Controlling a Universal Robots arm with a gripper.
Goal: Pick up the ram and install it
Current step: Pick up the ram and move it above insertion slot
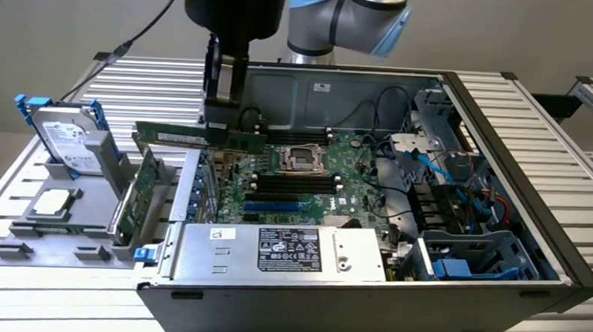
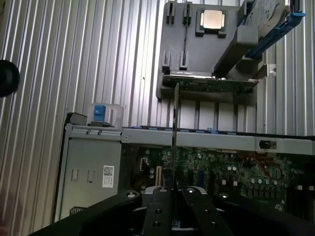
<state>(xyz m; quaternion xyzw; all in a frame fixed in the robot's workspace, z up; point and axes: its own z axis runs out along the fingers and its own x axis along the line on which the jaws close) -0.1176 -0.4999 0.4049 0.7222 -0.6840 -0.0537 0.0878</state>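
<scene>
Claw (image 1: 221, 125) is gripping the ram (image 1: 183, 137), jaws closed on its upper edge; the stick is hanging level, airborne. Pickup done. Memory slots (image 1: 296, 182) are lying below the claw, offset inward; seating not yet done.

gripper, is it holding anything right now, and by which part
The gripper is shut on the ram, clamping its upper long edge a little toward the exterior view's right of the stick's middle.

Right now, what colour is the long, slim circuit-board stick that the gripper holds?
Green, with dark chips; the ram shows best in the exterior view.
</scene>
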